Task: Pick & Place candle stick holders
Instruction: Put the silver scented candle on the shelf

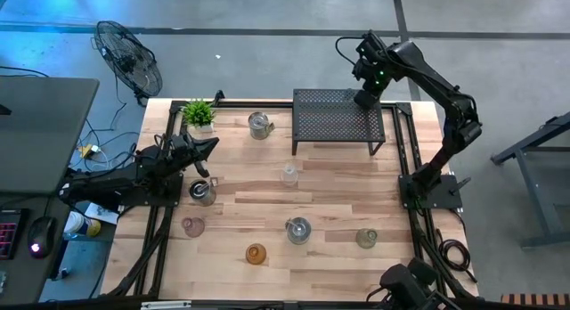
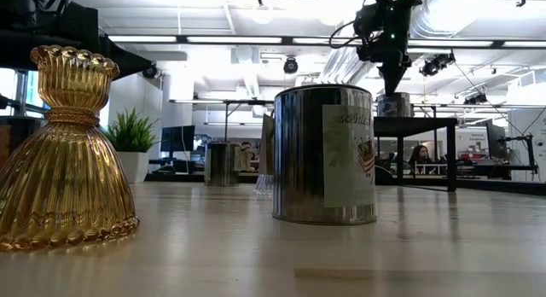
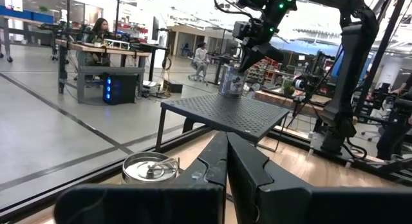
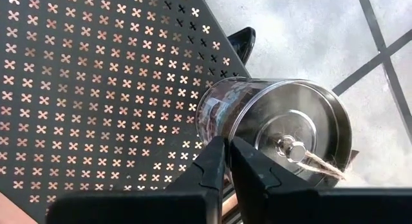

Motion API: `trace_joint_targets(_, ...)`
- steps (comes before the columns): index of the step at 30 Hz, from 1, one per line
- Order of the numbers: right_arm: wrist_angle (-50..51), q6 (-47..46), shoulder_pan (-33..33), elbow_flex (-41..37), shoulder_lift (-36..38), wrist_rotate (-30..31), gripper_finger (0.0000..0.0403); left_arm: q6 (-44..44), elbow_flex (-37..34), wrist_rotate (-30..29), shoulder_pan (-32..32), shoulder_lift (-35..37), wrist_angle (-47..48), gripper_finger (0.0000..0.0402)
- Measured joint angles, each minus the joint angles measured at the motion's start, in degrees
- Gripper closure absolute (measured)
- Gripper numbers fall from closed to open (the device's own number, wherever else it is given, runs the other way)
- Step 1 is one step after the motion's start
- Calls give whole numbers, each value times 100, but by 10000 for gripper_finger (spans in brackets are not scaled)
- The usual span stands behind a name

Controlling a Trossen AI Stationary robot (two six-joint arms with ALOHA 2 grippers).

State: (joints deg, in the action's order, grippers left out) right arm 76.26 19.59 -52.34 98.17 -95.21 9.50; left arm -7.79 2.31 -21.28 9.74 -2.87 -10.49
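Both my arms are dark, nearly black, built of chunky jointed segments. The right arm (image 1: 441, 96) carries a small green light near its wrist and a thin black cable looping off the upper link. Its gripper (image 4: 226, 161) ends in two flat, matte black fingers tapering to blunt tips. The left gripper (image 3: 226, 161) has the same angular black fingers on a broad dark crossbar.
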Motion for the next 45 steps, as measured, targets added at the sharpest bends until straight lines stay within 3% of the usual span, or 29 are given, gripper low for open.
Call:
trace_joint_targets(10,-54,0,0,-9,-5,-11,317,0,0,-11,0,1,-1,401)
trace_joint_targets(33,-72,-54,255,-9,-5,-75,313,1,0,-92,0,0,-1,401)
trace_joint_targets(45,-58,-155,303,-9,-1,272,262,1,0,-92,0,1,-1,401)
